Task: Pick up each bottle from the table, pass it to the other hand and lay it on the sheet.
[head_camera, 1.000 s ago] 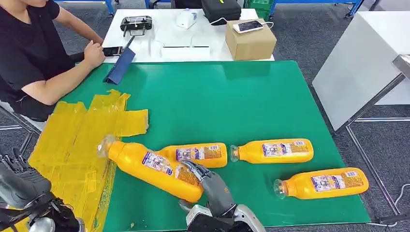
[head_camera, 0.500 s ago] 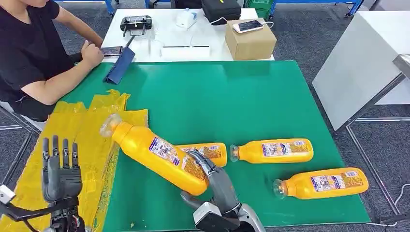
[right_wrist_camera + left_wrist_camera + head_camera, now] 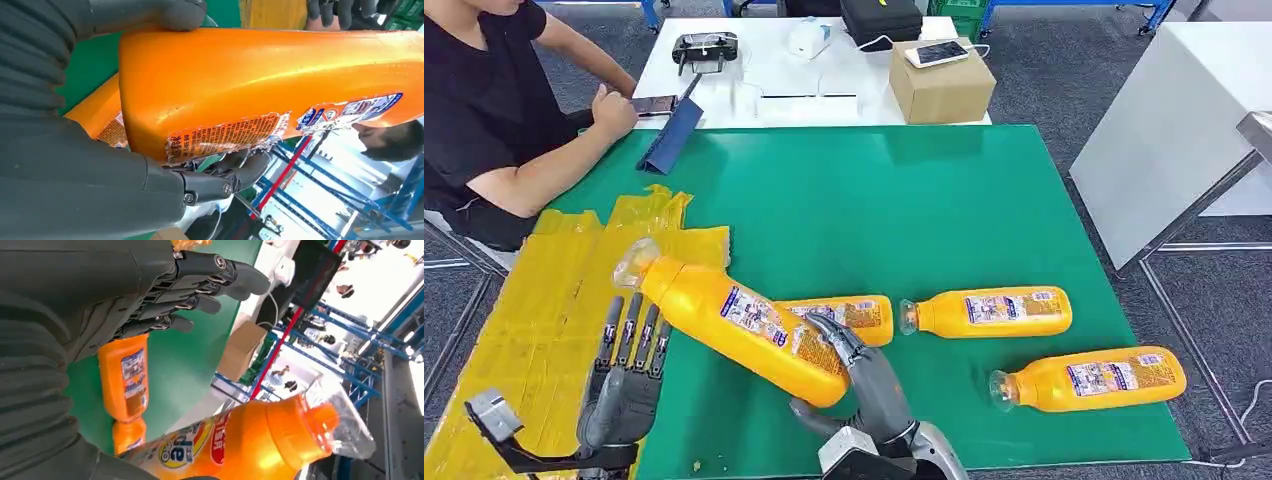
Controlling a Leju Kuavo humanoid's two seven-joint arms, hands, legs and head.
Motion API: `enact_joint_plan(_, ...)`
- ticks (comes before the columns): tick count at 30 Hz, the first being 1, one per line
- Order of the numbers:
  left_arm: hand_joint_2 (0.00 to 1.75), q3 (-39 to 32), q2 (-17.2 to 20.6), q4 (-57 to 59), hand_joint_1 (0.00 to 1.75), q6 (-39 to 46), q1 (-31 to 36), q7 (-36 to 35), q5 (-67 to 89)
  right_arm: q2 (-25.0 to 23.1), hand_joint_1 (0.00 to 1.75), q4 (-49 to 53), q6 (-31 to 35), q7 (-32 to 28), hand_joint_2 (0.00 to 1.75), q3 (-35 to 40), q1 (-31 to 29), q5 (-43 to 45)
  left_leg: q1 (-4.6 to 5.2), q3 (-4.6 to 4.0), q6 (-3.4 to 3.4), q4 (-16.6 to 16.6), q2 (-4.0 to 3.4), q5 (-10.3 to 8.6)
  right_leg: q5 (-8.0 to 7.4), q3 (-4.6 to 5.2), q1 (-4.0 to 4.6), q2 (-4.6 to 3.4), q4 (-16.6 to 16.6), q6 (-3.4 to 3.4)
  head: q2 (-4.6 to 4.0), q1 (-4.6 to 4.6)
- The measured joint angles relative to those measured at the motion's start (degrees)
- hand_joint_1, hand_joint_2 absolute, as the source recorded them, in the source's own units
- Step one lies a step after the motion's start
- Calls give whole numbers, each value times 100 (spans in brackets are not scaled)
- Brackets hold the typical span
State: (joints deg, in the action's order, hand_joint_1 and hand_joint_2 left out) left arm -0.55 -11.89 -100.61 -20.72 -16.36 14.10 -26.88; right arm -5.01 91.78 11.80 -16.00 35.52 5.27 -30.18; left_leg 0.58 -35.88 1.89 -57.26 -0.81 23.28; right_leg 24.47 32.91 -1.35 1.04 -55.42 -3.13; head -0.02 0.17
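Note:
My right hand [image 3: 869, 385] grips the base end of an orange bottle [image 3: 734, 325], raised off the green table [image 3: 874, 210] with its clear cap pointing up and left toward the yellow sheet [image 3: 554, 300]. The same bottle [image 3: 270, 85] fills the right wrist view, and its cap end [image 3: 280, 440] shows in the left wrist view. My left hand [image 3: 624, 375] is open, fingers straight and spread, just left of and below the bottle's neck, not touching it. Three more orange bottles lie on the table: one [image 3: 849, 318] behind the held one, one [image 3: 989, 311] at centre right, one [image 3: 1094, 379] near the front right.
A person in black sits at the far left, a hand [image 3: 614, 108] near a phone on the white table. A cardboard box [image 3: 941, 82] and small devices stand on that white table [image 3: 774, 75]. A blue folder [image 3: 672, 135] lies at the green table's back left corner.
My left hand has moved right from the lower left, close under the bottle's neck. My right hand has raised the held bottle a little higher and tilted its cap end upward.

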Motion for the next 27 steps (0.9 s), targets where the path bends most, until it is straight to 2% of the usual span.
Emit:
enact_joint_plan(18,175,258,94,-22,0,-66,-120,148,70,-122,175,-129,-277,2,175,139,-17,-247,-1,-3,0,0,-1,0,-1,-17,1,0,0,0,0,0)
enact_joint_plan(27,175,243,81,-50,0,77,-110,212,315,-354,175,-1458,-828,-133,175,868,-702,-765,-2,0,-2,1,1,-1,3,32,0,0,0,3,0,0)
